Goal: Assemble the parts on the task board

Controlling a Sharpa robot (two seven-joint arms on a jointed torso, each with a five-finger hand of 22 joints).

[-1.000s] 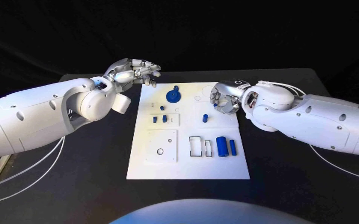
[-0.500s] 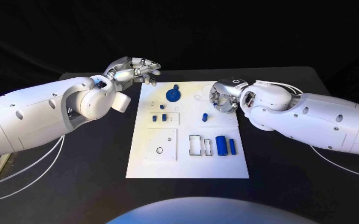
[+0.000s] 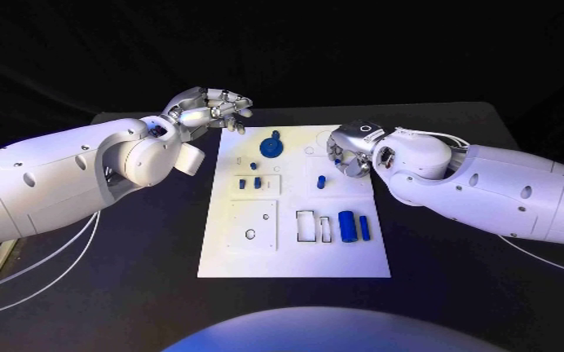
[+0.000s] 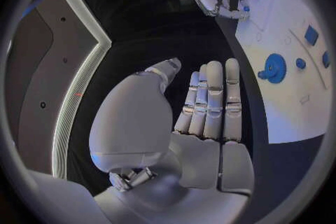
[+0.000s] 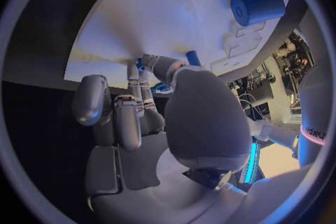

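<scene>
I take the task board (image 3: 294, 205) as my landmark. On its near half the blue cylinder (image 3: 348, 227) lies untouched. Over its right edge my right hand (image 3: 349, 153) has stayed in place, fingers curled, perhaps pinching a small blue piece; I cannot tell. Beyond the far-left corner my left hand (image 3: 215, 112) still hovers, fingers apart, empty.

- My head camera is looking down from above at the flat white rectangular task board (image 3: 294, 246).
- Both wrist cameras are peering closely past my palms, sharing that board (image 4: 294, 101) (image 5: 175, 5).
</scene>
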